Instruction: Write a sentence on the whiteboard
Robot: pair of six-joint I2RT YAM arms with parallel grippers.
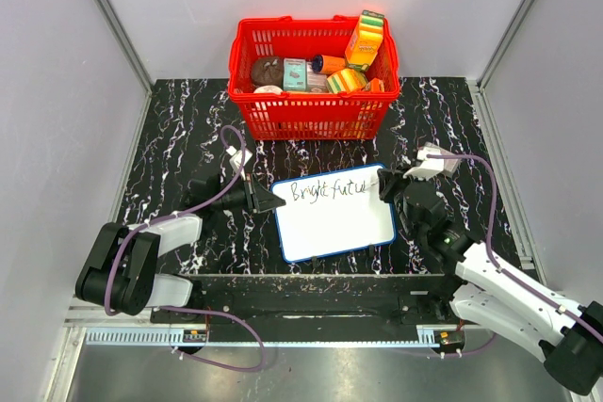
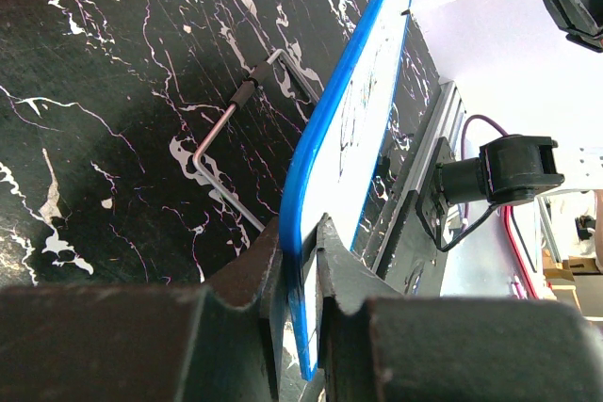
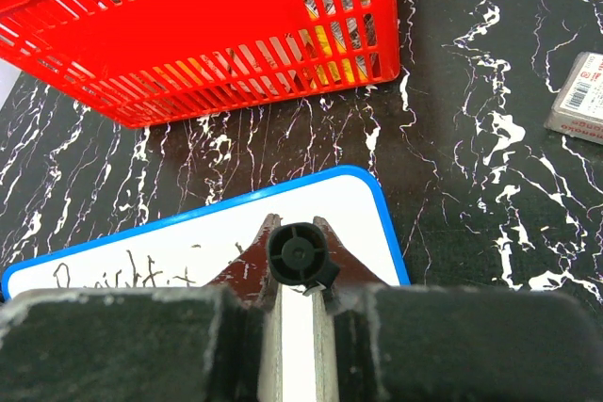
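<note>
Left side: my left claw is clamped narrow on the left short edge of the whiteboard, with one finger on either side of the blue rim. It's only there to brace the board.

The board stands propped at a slant on the table, between my two arms and just in front of the red basket. Its long axis runs left to right, with the right end skewed slightly toward the basket. The pinched edge is lifted off the table.

The sentence is partly done. It sits on the top line and runs left to right along the long axis. I read "Bright futu", and the last stroke is close to the right rim.

Right side: my right claw is closed on the marker. The wrist view looks straight down its butt end, so the barrel lies along my claw axis. The tip points down at the top right corner of the board.

Step in hand, as I judge it: mid-writing, finishing the second word.

Next move:
- Very little room is left on this line, so the remaining letters need to be small and tight.
- After that, lift the tip, move back to the left, drop to a second line and write the remaining words.
- Use light, even pressure. The left clamp has to hold, or the board will slide under the stroke.
- Risk: the tip could run off over the right rim.
</note>
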